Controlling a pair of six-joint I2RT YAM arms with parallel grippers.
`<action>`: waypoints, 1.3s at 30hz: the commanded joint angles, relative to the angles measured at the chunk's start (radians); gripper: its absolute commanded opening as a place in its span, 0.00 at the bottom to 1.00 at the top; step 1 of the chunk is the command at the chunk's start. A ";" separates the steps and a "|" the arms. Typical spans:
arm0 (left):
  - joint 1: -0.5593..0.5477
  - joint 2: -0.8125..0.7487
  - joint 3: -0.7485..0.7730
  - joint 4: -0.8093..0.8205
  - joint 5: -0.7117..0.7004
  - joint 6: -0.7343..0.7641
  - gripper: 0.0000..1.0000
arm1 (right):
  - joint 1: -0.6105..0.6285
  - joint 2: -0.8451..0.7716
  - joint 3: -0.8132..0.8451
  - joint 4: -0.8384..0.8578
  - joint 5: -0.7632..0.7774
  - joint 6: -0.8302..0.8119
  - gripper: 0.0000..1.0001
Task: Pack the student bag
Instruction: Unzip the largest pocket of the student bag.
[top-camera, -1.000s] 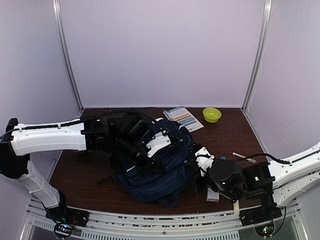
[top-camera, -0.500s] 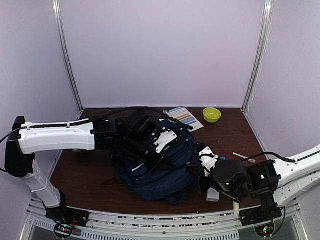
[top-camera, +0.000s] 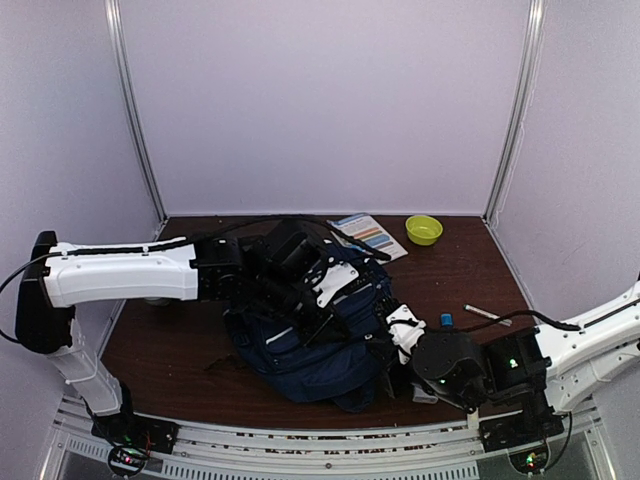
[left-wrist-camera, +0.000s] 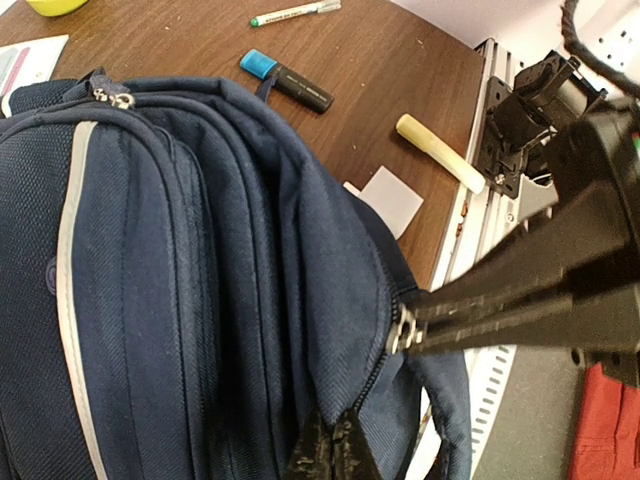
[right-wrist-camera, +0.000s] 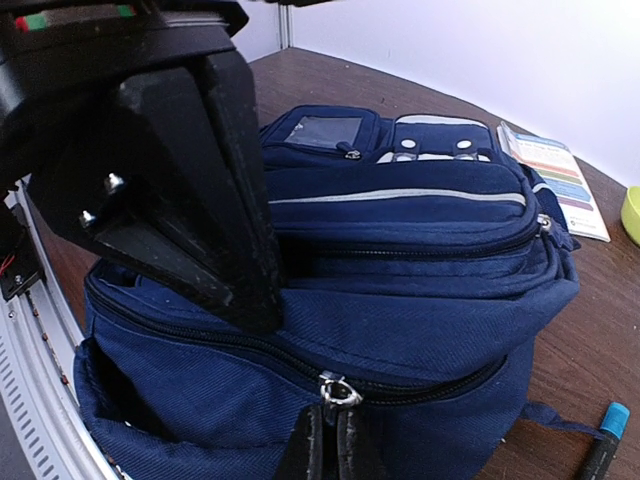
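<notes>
Your right gripper (right-wrist-camera: 325, 440) has its fingers pressed together on the zip pull (right-wrist-camera: 336, 390) of the backpack (right-wrist-camera: 400, 250), which lies directly ahead of it and fills its view. Your left gripper (left-wrist-camera: 330, 452) is closed too, pinching what looks like a fold of fabric on the same zip line. The right fingers come in close by on its right side.

That closeness is the first risk: with any sideways drift the two tools could knock together. The second is the pull itself. It is small, and tugging off the line of the teeth could slide it out of the fingers or bunch cloth into the slider. If the left pinch lets go, the soft bag will likely follow the right gripper toward the marker (left-wrist-camera: 285, 82) and card (left-wrist-camera: 392, 200) lying past the bag from your left gripper.
</notes>
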 joint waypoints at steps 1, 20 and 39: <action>0.006 0.000 0.060 0.161 -0.028 -0.019 0.00 | 0.034 0.032 0.049 0.114 -0.102 -0.021 0.00; 0.014 -0.046 0.042 0.251 -0.032 -0.096 0.00 | 0.049 -0.057 -0.056 0.214 -0.065 -0.022 0.00; 0.049 -0.046 0.022 0.433 0.062 -0.254 0.00 | 0.069 -0.077 -0.072 0.265 -0.156 -0.100 0.00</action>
